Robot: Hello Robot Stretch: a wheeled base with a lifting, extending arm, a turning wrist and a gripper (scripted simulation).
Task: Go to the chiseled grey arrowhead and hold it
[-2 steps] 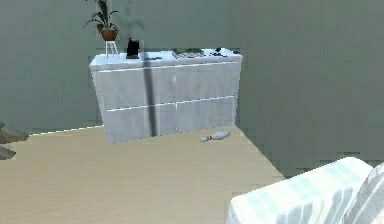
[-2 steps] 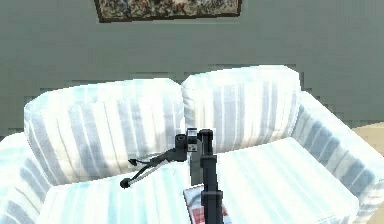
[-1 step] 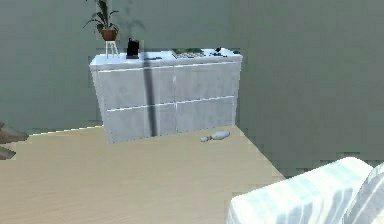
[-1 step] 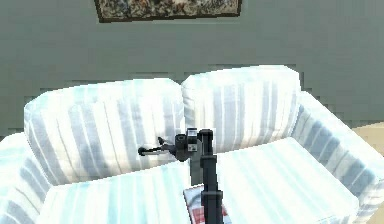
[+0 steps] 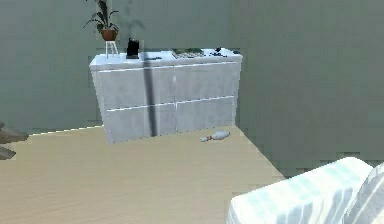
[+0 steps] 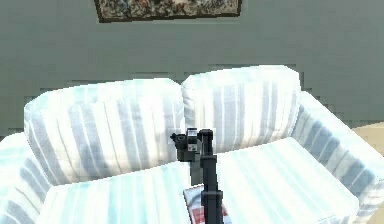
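Note:
A small pale grey thing lies on the wooden floor by the front right corner of a grey dresser; its shape is too small to name. Several small flat items and a dark upright object rest on the dresser top. In the arm side view the dark arm rises from the bottom edge. My gripper stands in front of a sofa's back cushions. I cannot tell whether it holds anything.
A potted plant stands on the dresser's left end. A white and pale blue striped sofa lies under the arm, with a flat red and white item on its seat. A sofa corner shows at the forward view's lower right. A framed picture hangs above.

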